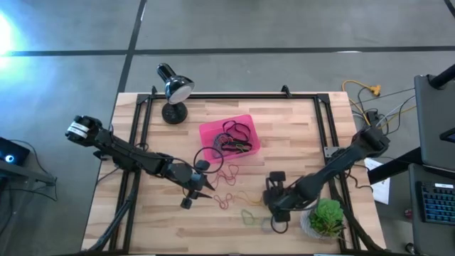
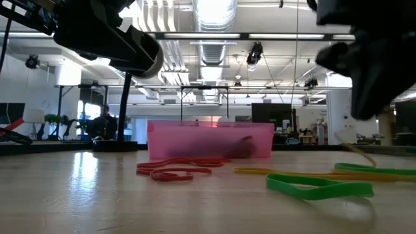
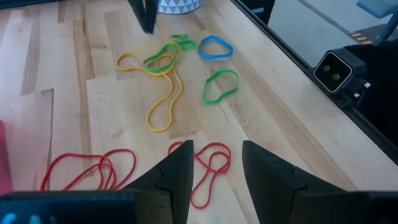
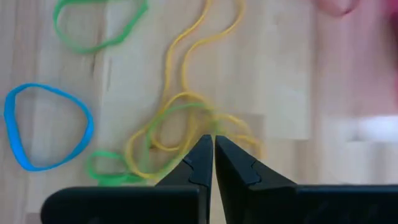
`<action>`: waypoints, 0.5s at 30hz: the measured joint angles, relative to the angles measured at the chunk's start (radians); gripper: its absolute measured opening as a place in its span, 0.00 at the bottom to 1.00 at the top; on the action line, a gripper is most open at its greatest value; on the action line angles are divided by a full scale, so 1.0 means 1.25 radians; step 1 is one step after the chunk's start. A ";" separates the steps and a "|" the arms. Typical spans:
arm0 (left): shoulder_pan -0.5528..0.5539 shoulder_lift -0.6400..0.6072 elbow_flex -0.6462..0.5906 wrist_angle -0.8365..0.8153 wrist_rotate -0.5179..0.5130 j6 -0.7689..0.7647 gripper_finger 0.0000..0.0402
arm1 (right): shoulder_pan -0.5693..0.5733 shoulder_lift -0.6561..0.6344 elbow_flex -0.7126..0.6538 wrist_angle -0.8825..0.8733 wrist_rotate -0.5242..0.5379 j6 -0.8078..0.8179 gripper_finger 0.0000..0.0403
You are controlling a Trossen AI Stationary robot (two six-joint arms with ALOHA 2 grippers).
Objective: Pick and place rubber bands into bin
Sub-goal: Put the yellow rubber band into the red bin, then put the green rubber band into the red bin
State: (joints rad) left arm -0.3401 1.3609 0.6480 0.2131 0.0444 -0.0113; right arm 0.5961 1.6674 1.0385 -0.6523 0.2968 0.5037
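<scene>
The pink bin (image 1: 229, 139) sits mid-table with several dark and coloured rubber bands (image 1: 237, 136) inside. Red bands (image 1: 226, 175) lie on the wood near it, and yellow and green ones (image 1: 250, 215) lie nearer the front edge. My left gripper (image 3: 214, 163) is open and hovers above a red band (image 3: 210, 167), with its fingers on either side and clear of it. My right gripper (image 4: 213, 144) is shut at a tangle of yellow and green bands (image 4: 168, 134). A blue band (image 4: 46, 124) and a green band (image 4: 96, 22) lie loose beside the tangle. My right gripper pinches a yellow strand (image 4: 219, 118) of the tangle between its two fingertips, coming from above. A thin yellow strand (image 2: 356, 151) runs slanting from the raised gripper down to the table. The rest of the tangle lies on the wood.
A black desk lamp (image 1: 174, 91) stands at the far left of the table. A white pot with a green plant (image 1: 325, 219) stands at the near right corner, close to my right arm. A black frame (image 1: 323, 121) edges the table. Bare wood lies toward the near left.
</scene>
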 joint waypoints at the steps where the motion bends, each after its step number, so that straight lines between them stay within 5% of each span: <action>1: 0.000 0.000 0.000 0.000 0.000 0.000 0.30 | 0.000 -0.005 0.017 -0.026 0.017 -0.008 0.02; 9: 0.000 0.000 0.000 -0.002 0.000 0.000 0.30 | -0.003 -0.014 0.166 -0.168 0.130 -0.081 0.02; 15: 0.000 0.000 0.000 -0.003 0.000 -0.001 0.30 | -0.023 -0.006 0.146 -0.154 0.081 -0.030 0.02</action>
State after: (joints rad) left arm -0.3401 1.3609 0.6479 0.2096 0.0446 -0.0128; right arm 0.5670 1.6596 1.2209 -0.8452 0.3979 0.4667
